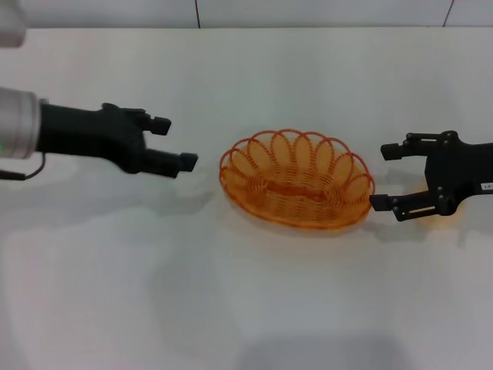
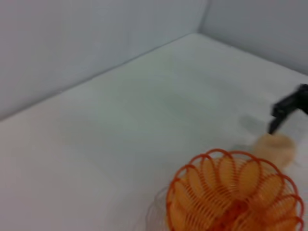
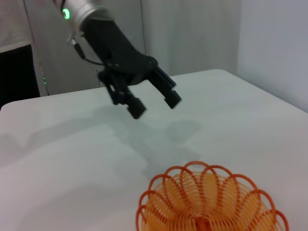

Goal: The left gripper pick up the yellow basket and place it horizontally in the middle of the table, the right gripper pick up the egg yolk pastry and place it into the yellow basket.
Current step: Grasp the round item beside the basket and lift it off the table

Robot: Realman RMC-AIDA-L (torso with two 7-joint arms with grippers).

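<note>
The yellow basket (image 1: 296,181) lies flat and empty in the middle of the white table (image 1: 246,308). It also shows in the left wrist view (image 2: 236,197) and the right wrist view (image 3: 211,204). My left gripper (image 1: 176,142) hovers open and empty just left of the basket, and shows in the right wrist view (image 3: 155,105). My right gripper (image 1: 387,176) is open at the basket's right rim. The egg yolk pastry (image 2: 275,147) sits on the table outside the basket, under the right gripper (image 2: 288,109). In the head view the pastry is partly hidden by that gripper.
A wall runs along the table's far edge (image 1: 246,28). White tabletop stretches in front of the basket and behind it.
</note>
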